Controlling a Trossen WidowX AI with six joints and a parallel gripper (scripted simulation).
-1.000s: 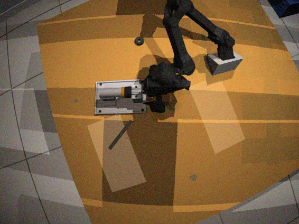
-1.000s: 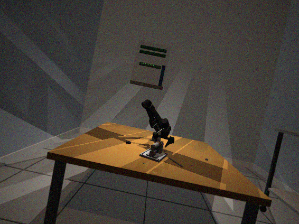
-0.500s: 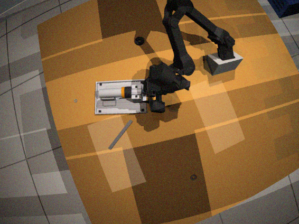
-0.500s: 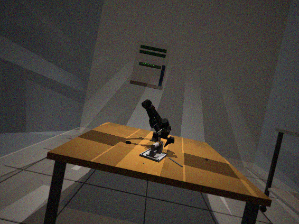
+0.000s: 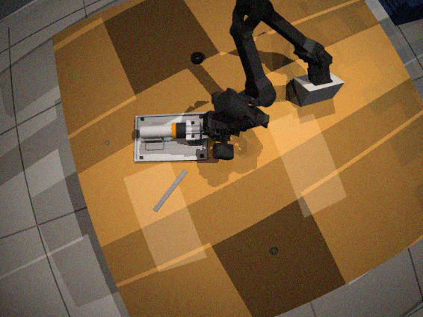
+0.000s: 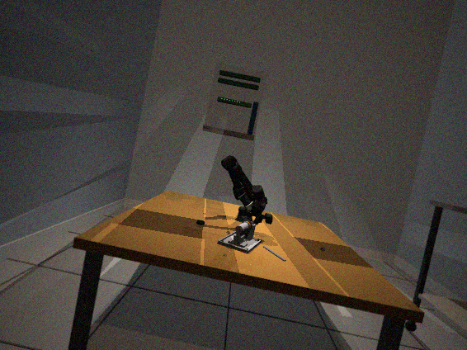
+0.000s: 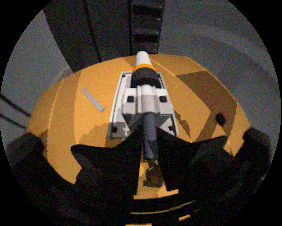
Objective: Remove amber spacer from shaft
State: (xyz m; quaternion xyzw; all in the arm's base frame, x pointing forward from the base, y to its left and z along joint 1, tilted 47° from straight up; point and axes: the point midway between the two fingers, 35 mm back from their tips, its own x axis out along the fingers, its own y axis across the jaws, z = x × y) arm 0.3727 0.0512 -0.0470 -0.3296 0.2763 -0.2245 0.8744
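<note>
The white housing block (image 5: 155,131) (image 6: 242,228) (image 7: 143,58) stands on the pale base plate (image 5: 183,153) (image 7: 115,112). The amber spacer (image 5: 174,130) (image 7: 144,68) sits against its face, in line with the shaft. A black spacer (image 5: 181,130) (image 7: 145,78) sits beside the amber one, between it and the white bracket (image 5: 193,125) (image 7: 131,108). The dark grey shaft (image 7: 149,125) sticks out of the bracket towards me. My gripper (image 5: 205,126) (image 7: 146,127) is shut on this shaft end, a finger on each side. The shaft inside the spacers is hidden.
A grey bar (image 5: 170,191) (image 6: 275,253) (image 7: 93,100) lies on the table near the plate. A black ring (image 5: 195,56) (image 6: 200,222) (image 7: 220,118) lies on the opposite side. A small ring (image 5: 276,250) (image 6: 323,248) lies farther off.
</note>
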